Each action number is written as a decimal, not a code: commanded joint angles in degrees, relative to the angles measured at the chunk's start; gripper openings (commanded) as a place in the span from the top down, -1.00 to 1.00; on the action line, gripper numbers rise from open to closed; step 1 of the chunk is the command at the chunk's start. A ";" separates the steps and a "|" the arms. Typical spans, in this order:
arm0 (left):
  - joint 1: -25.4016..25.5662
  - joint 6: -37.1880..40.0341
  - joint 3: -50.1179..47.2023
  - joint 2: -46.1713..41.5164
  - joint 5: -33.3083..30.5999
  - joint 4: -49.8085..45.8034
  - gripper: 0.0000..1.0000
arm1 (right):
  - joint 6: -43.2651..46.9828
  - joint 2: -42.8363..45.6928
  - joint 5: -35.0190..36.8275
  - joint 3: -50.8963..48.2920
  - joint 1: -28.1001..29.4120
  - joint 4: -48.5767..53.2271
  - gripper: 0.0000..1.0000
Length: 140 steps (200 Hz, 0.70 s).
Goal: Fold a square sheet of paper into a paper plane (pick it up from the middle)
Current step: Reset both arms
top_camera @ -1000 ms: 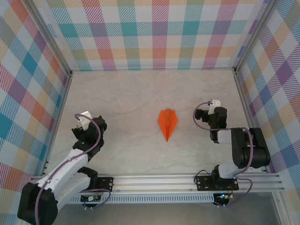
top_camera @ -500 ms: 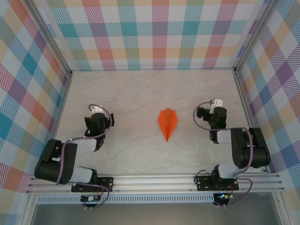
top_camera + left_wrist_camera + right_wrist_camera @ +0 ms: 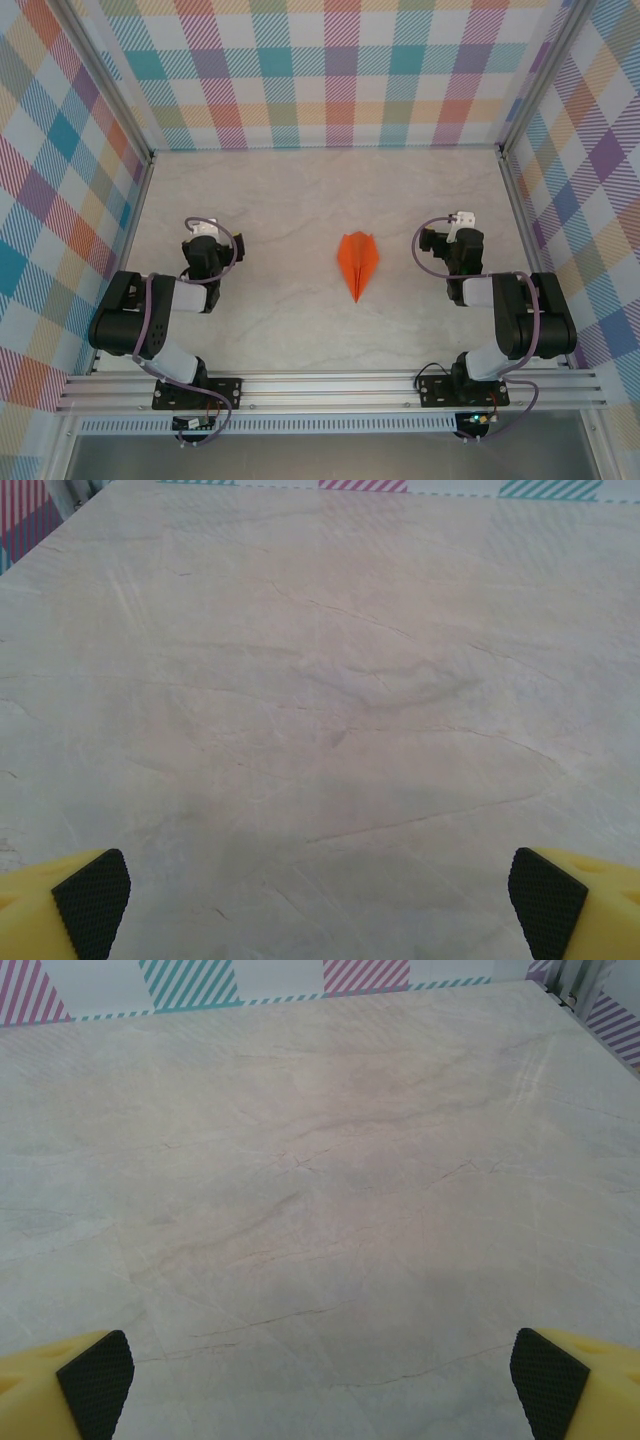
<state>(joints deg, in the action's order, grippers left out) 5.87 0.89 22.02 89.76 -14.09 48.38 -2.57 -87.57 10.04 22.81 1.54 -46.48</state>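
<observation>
From above, the paper plane [image 3: 358, 262] is being seen lying flat on the table [image 3: 300, 200], between the two arms, its point toward the near edge. In the wrist views, the left gripper [image 3: 320, 905] and right gripper [image 3: 320, 1380] are being shown spread wide, nothing being held.

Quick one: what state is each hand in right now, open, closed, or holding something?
Left hand: open, holding nothing.
Right hand: open, holding nothing.
</observation>
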 commanded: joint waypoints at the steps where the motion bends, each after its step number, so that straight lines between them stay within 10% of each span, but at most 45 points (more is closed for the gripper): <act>1: -0.68 -1.10 0.66 0.02 0.47 0.75 -1.00 | -0.73 0.29 -0.19 -0.22 0.26 -1.69 -1.00; 62: -1.16 2.35 1.42 0.02 10.61 -0.59 -1.00 | -0.77 0.29 -0.14 -0.22 0.27 -1.68 -1.00; 140: -1.33 0.65 1.79 0.16 7.09 -1.10 -1.00 | -0.77 0.30 -0.19 -0.22 0.30 -1.68 -1.00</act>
<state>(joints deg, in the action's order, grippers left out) 5.32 1.96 22.61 89.76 -7.07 47.48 -2.57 -87.57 10.04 22.81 1.54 -46.48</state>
